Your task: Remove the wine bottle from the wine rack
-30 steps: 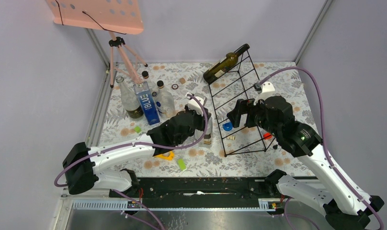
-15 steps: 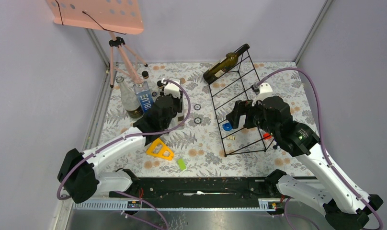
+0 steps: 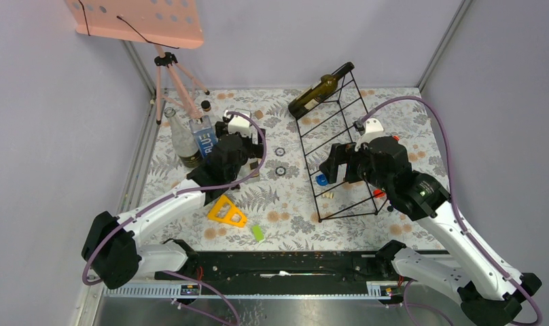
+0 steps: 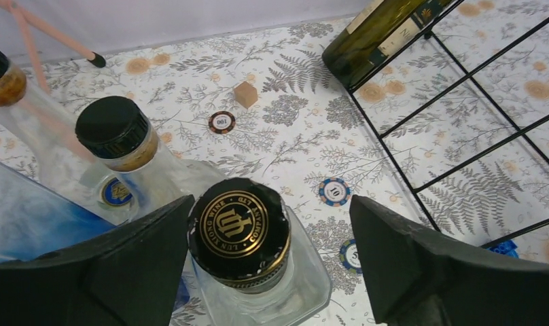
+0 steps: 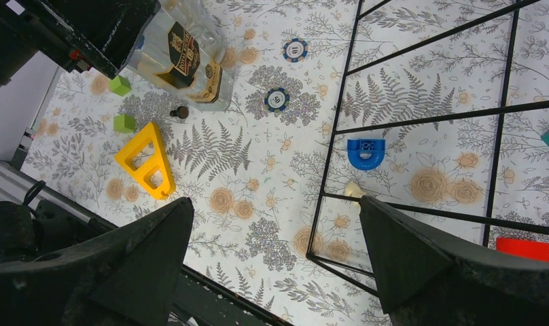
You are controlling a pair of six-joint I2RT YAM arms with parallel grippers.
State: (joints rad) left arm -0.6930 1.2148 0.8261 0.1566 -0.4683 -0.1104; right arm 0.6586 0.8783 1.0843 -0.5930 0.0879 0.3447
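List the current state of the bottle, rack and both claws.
wine bottle: lying on the rack's far end, ungripped.
wine rack: standing slanted on the table.
left claw: open, astride a capped clear bottle.
right claw: open, empty, above the rack's near end.

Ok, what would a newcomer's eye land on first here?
The dark green wine bottle lies slanted at the far top end of the black wire wine rack. On the left, the left tool stands open around a black-capped glass bottle, beside other bottles.
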